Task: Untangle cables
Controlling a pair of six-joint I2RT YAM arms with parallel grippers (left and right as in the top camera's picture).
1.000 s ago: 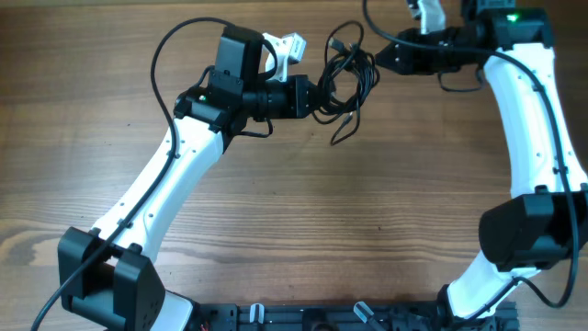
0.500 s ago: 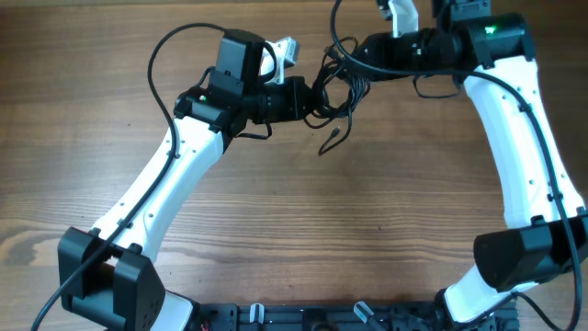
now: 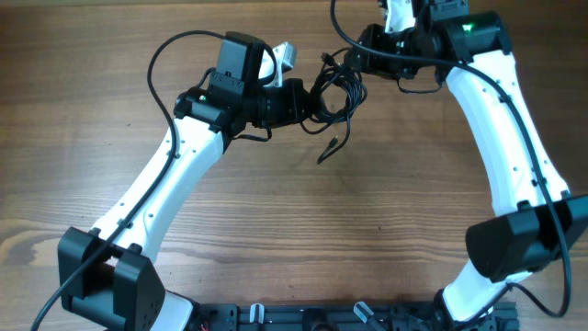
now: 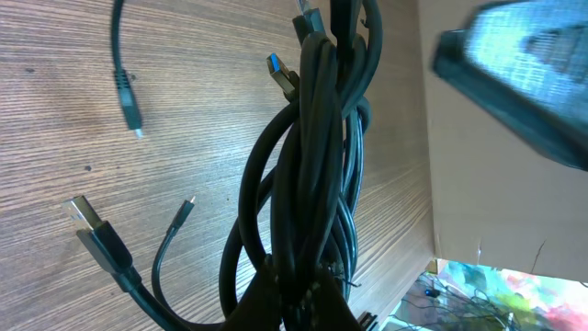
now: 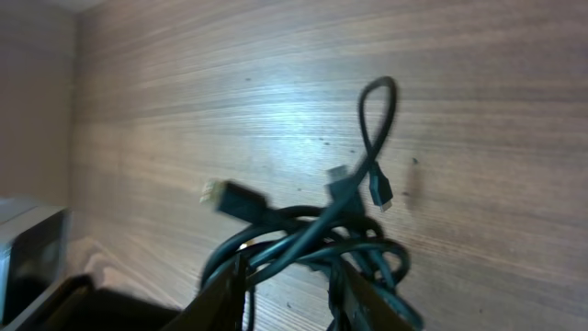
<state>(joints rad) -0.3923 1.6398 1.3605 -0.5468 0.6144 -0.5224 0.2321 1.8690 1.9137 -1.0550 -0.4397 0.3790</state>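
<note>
Left claw [image 4: 292, 308] is clenched on the cables [image 4: 312, 156], a twisted black bundle with a USB plug [image 4: 90, 219] dangling beside it. Strands are straddled by the right claw [image 5: 289, 292]; whether they are pinched cannot be told. The tangle is hung between both claws, with the wooden surface [image 4: 184, 101] behind it.

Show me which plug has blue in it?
The wide plug up against the bunched cables, left wrist view. The other plugs show only silver or black.
</note>
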